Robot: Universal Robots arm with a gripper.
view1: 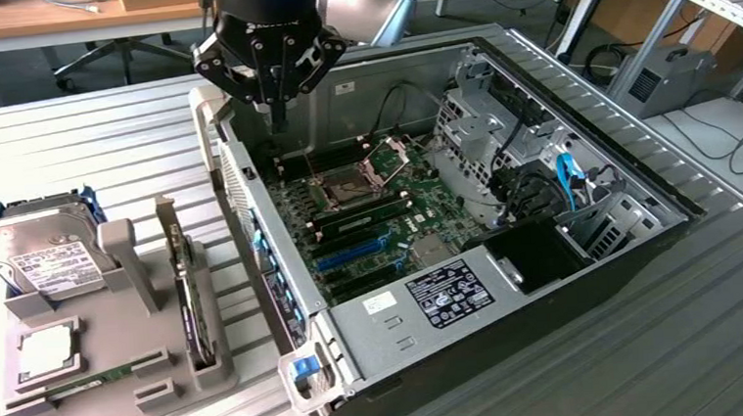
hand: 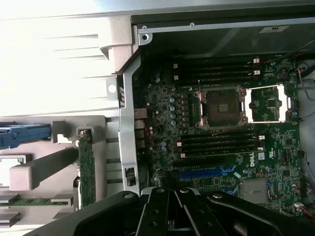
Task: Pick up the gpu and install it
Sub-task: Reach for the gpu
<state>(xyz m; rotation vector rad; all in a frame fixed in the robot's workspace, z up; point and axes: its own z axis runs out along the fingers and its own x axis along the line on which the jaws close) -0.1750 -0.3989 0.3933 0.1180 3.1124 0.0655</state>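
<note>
Above the open computer case (view1: pixel 513 350), the empty pincer (view1: pixel 278 116) hangs closed, the gpu (view1: pixel 193 309) not yet picked from its holder (view1: pixel 109 388); grasping needs it opened.

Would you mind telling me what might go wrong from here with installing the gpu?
The gripper is shut and hangs over the open case, apart from the gpu; a low move across could clip the case wall.
The gpu stands on edge in a narrow slot of the grey holder; an off-centre grasp may tilt or jam it.
The CPU socket lies open near the blue slots; a slip there could damage it.
</note>
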